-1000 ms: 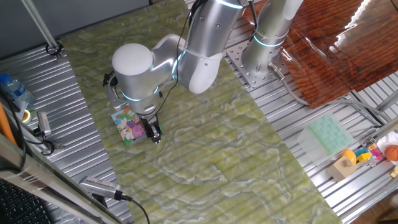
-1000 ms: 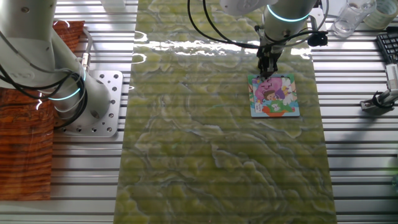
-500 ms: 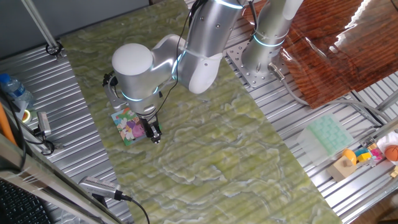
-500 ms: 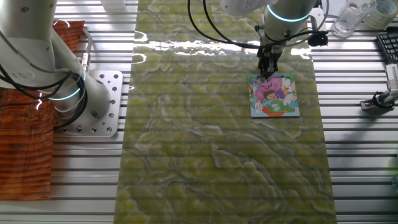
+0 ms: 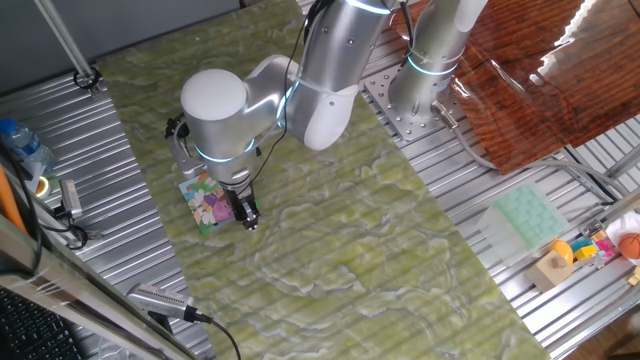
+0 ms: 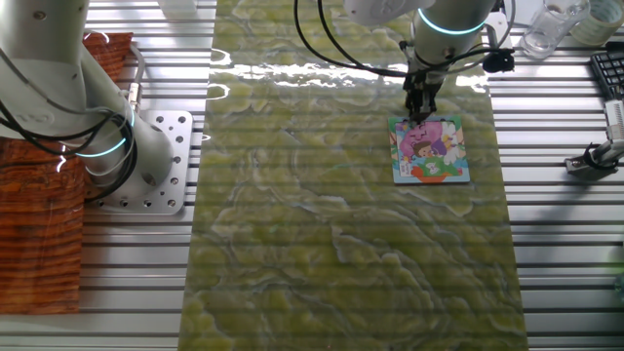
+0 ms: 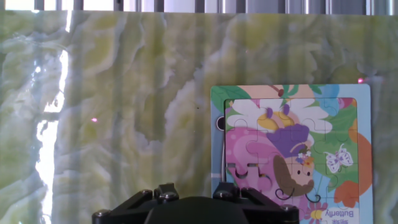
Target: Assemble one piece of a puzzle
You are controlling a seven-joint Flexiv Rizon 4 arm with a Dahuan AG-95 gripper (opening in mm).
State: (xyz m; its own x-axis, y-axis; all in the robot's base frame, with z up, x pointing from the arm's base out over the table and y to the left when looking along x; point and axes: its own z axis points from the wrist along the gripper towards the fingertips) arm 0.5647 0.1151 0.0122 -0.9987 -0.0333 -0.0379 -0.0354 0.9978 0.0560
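The puzzle [image 5: 207,203] lies flat on the green marbled mat, a small square cartoon picture with a blue edge. It also shows in the other fixed view [image 6: 429,148] and in the hand view [image 7: 292,149]. My gripper [image 5: 247,218] stands upright with its tips down at the puzzle's edge, at the upper left corner in the other fixed view [image 6: 420,117]. Its fingers look close together. In the hand view both fingertips show, with a gap between them, and the dark hand housing [image 7: 196,208], which covers the puzzle's near corner. The piece is hidden.
A second arm's base [image 6: 97,146] stands on a metal plate beside the mat. A pale green moulded tray [image 5: 527,217] and toy blocks [image 5: 575,255] lie at the right. A water bottle [image 5: 25,145] and a hand tool [image 6: 590,161] lie off the mat.
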